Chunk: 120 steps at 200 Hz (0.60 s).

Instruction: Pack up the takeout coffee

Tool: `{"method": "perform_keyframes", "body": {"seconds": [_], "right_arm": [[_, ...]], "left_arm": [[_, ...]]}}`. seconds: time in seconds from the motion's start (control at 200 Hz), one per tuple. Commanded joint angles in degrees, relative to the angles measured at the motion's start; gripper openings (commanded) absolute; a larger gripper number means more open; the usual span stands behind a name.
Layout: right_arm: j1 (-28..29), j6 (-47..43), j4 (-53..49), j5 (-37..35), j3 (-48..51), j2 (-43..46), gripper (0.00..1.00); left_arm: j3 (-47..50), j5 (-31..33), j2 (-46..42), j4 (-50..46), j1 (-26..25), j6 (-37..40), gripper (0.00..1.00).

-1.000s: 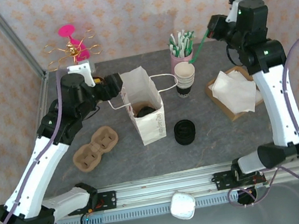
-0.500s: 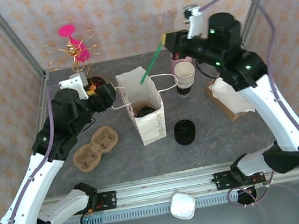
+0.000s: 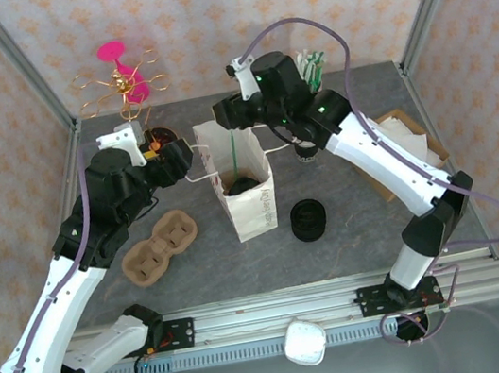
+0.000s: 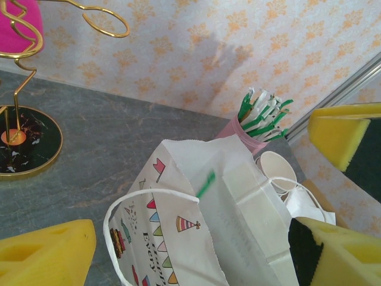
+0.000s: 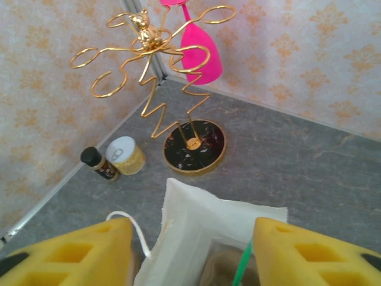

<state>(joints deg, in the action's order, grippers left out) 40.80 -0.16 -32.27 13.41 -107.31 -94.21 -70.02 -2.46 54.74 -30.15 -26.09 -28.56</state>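
A white paper bag (image 3: 251,207) printed with party flags stands open mid-table. Inside it shows the black lid of the takeout coffee (image 3: 243,185). A green straw (image 3: 235,151) stands nearly upright in the bag's mouth, free of any finger. My right gripper (image 3: 230,113) hangs over the bag's far edge, open. In the right wrist view the straw (image 5: 241,269) lies close beside the right-hand yellow pad (image 5: 309,250). My left gripper (image 3: 182,156) is open at the bag's left side by the white handle (image 4: 119,205), with nothing between its pads.
A brown cup carrier (image 3: 159,247) lies left of the bag and a pile of black lids (image 3: 308,220) right of it. Stacked cups (image 3: 308,146), a pink straw holder (image 3: 309,69) and a napkin box (image 3: 406,146) stand behind. A gold rack (image 3: 121,79) fills the back left corner.
My right arm swung left from the straw holder to above the bag, carrying the green straw. Its jaws opened and the straw now stands in the bag. The left arm barely moved.
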Motion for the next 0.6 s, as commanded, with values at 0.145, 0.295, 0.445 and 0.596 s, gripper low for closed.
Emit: {"method": "perform_keyframes", "body": {"seconds": [0.145, 0.295, 0.445, 0.596], "right_arm": [[-9.6, 12.0, -9.9, -13.8, 1.1, 9.2, 0.75], [-23.0, 17.5, -14.1, -15.5, 20.0, 18.7, 0.79], [-29.4, 16.2, -12.4, -16.2, 35.9, 24.4, 0.81], [-29.6, 13.3, -10.0, -16.7, 43.9, 20.4, 0.89]], "left_arm": [[0.0, -2.0, -0.7, 1.5, -0.3, -0.9, 0.85], [0.9, -3.0, -0.9, 2.4, -2.7, -0.6, 0.85], [1.5, -3.1, 0.0, 2.1, -3.4, 0.8, 0.85], [2.9, -3.7, 0.3, 2.6, -3.5, 2.8, 0.86]]}}
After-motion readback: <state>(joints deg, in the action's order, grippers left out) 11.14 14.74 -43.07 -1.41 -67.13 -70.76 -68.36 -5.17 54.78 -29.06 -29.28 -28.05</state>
